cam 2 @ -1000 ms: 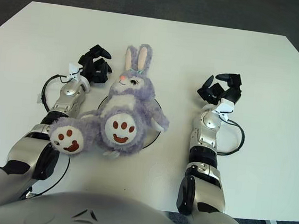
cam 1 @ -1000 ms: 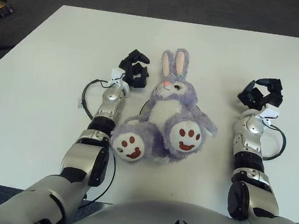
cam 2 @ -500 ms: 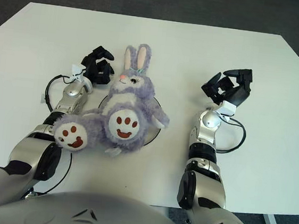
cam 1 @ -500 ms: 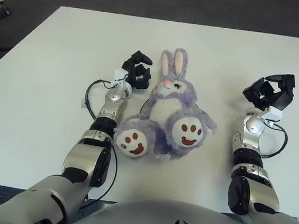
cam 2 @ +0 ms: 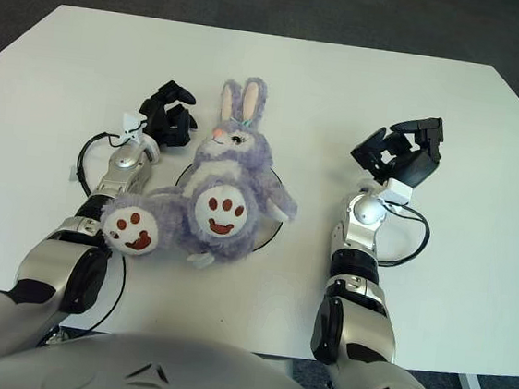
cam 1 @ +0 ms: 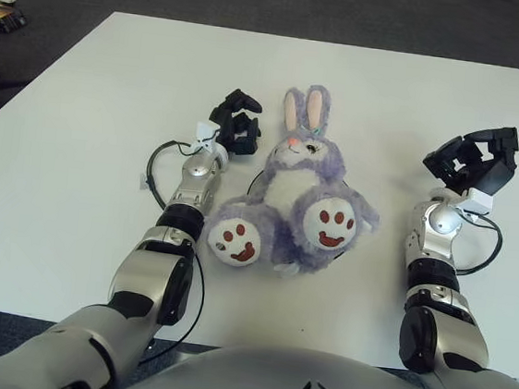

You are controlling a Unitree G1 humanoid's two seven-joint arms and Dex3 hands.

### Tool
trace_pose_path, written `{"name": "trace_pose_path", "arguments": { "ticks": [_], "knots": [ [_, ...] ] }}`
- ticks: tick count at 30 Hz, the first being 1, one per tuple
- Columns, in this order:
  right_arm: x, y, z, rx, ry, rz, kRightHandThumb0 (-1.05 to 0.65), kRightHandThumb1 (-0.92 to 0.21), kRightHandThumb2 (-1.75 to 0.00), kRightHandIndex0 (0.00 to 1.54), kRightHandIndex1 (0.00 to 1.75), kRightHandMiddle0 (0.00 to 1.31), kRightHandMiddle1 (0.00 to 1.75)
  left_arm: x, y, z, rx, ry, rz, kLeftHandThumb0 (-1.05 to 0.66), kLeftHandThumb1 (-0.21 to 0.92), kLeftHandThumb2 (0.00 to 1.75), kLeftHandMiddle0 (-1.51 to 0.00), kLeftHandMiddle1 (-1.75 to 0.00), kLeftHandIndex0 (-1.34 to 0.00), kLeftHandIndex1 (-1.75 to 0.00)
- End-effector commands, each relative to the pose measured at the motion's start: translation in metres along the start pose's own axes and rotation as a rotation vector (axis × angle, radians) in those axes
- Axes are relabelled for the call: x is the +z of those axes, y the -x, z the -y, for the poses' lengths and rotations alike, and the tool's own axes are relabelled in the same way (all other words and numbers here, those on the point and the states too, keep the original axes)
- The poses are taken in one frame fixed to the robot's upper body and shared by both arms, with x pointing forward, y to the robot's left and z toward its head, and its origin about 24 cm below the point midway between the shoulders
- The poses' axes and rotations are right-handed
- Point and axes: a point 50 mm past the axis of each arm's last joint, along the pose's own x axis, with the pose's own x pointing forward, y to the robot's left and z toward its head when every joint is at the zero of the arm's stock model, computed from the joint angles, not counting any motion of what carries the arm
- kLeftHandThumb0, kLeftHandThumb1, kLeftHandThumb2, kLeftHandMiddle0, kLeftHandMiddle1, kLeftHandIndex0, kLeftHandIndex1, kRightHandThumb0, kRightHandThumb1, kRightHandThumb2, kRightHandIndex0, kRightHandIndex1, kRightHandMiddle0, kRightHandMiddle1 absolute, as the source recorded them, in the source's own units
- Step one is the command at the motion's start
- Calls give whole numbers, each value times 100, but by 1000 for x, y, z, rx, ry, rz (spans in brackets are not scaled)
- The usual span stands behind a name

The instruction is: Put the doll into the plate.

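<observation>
We see the purple plush rabbit doll (cam 1: 301, 199) sitting on the white round plate (cam 2: 269, 235), just right of the left robot hand (cam 1: 234, 122); both it and the right robot hand (cam 1: 475, 161) are loosely curled, holding nothing, above the white table (cam 1: 82, 120).

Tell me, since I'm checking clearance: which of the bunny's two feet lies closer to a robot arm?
The foot on the robot's left, beside the left forearm. The other foot sits well clear of the right forearm.

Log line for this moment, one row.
doll: sitting on plate, mostly covering it | left hand: slightly open, beside doll's head, apart | right hand: closed, raised off to the right | table
</observation>
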Motion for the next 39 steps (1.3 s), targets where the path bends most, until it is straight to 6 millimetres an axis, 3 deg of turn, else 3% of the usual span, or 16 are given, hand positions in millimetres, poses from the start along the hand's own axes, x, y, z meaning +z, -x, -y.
{"name": "trace_pose_path", "arguments": {
  "ticks": [1,6,16,39],
  "knots": [
    [-29,45,25,-3,63,-187,-55,-17,-150,128,175,74,175,-3,3,0,30,19,-5,-1,30,132,-60,-175,-46,-166],
    [-31,53,19,46,58,-239,-54,-19,-148,128,175,72,175,-1,6,0,80,33,6,-1,30,134,-53,-175,-49,-173],
    [-24,61,7,121,85,-314,-52,-25,-141,127,175,67,175,0,16,1,152,57,15,-1,26,139,-54,-175,-53,-175],
    [-14,64,8,194,62,-437,-51,-25,-141,131,175,67,175,1,24,1,194,60,8,-1,30,135,-52,-175,-50,-175]
  ]
}}
